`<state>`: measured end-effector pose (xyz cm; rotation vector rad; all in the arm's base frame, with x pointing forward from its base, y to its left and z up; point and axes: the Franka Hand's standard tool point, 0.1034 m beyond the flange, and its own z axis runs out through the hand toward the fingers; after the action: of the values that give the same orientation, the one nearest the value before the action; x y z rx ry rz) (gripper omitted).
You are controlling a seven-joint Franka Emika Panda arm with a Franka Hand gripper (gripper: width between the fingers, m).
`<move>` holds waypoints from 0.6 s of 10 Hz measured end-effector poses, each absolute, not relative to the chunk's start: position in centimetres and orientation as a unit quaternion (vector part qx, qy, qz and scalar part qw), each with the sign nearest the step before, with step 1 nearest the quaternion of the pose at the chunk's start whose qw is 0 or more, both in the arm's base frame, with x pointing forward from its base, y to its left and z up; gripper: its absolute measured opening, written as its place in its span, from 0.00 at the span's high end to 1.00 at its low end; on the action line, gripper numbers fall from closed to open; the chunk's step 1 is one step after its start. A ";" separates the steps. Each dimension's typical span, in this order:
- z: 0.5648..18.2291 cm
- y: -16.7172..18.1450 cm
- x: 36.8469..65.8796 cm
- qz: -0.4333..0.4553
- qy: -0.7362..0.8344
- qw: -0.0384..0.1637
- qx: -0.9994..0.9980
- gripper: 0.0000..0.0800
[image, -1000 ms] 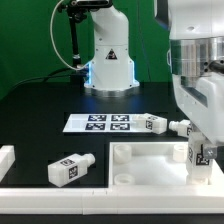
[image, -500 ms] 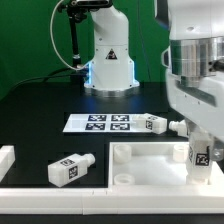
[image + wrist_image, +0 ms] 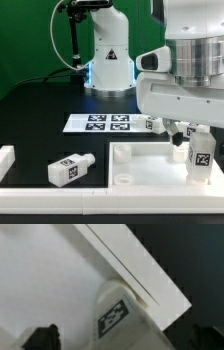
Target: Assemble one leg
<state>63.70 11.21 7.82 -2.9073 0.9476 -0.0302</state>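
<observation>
Black desk [image 3: 30,120], green backdrop [image 3: 25,40]; on the white panel [image 3: 150,166] we see 1 leg [image 3: 200,155] upright (long axis vertical); the fingers [image 3: 40,339] are released, not clenched.

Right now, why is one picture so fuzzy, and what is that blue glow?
Wrist view: shot from very close, so the leg and its tag look soft and the white panel is washed out, nearly featureless. Exterior view: the marker board is crisp, the near arm looms large and slightly soft; the blue glow is a light on the robot base.
</observation>
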 end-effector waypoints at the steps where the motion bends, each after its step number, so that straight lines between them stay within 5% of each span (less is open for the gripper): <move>1: 7.9 11.3 63.8 -0.021 0.191 0.017 -0.981 0.19; 3: 7.7 11.5 63.7 -0.024 0.129 0.011 -0.991 0.19; 4: 7.7 11.5 63.7 -0.024 0.142 0.012 -0.990 0.34; 5: 7.7 11.5 63.7 -0.024 0.149 0.012 -0.988 0.34; 6: 7.7 11.5 63.7 -0.023 0.170 0.012 -0.985 0.57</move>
<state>63.73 11.48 7.68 -3.0704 0.5296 -0.0721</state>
